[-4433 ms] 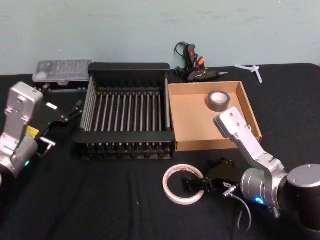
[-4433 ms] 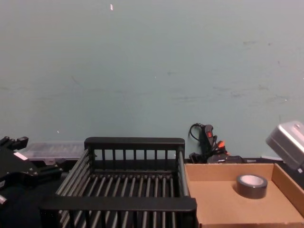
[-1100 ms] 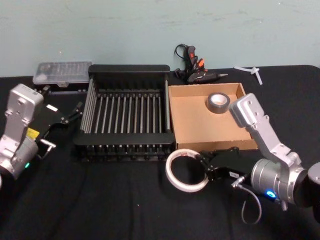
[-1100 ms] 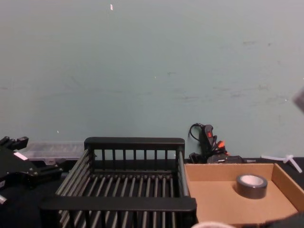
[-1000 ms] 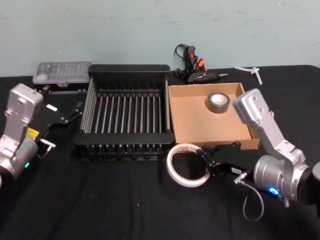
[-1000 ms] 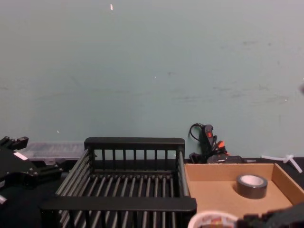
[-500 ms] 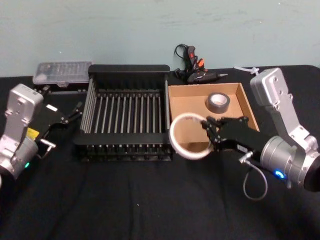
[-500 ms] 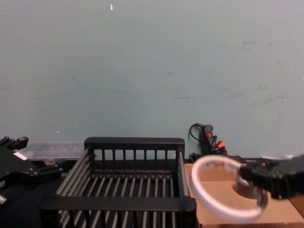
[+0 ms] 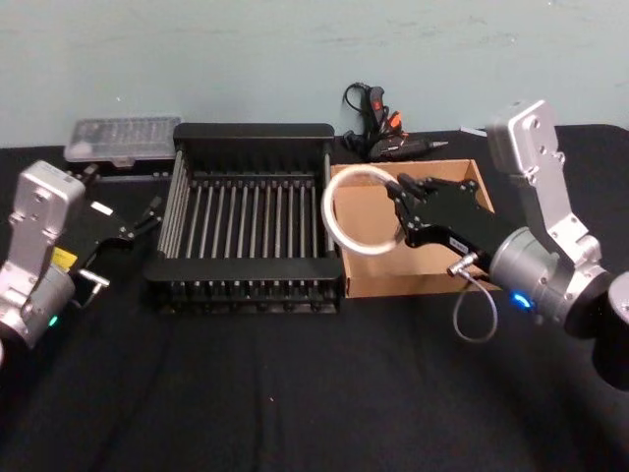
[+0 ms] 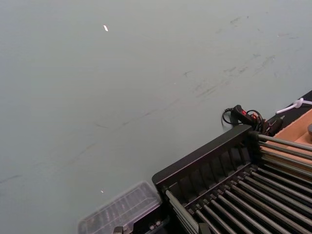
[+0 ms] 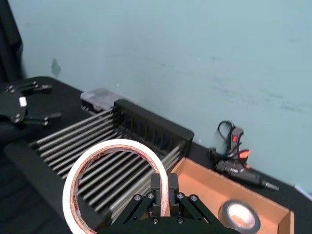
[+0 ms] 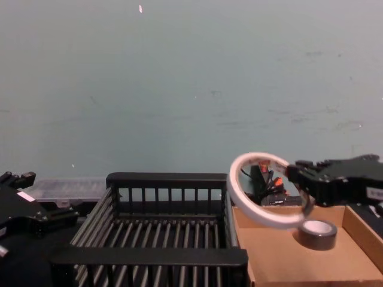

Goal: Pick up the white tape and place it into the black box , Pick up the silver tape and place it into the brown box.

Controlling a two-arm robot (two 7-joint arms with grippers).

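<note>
White tape (image 9: 359,210) ring, red print inside the core, held in the air at frame centre-right of the head view, tilted with its opening partly toward the camera, above the seam between black box (image 9: 250,132) and brown box (image 9: 378,286). Right gripper (image 9: 400,211) has its fingers pinched on the ring's right wall. Right wrist view shows the red print (image 11: 80,192) and silver tape (image 11: 239,217) flat in the brown box; in the head view that roll is hidden behind the gripper. Chest view has the silver tape (image 12: 317,234) just below the ring. Left gripper (image 9: 147,218) parked at left, fingers apart, holding nothing. Glue gun (image 9: 378,108) behind boxes, clear plastic case (image 9: 122,138) upper left.
</note>
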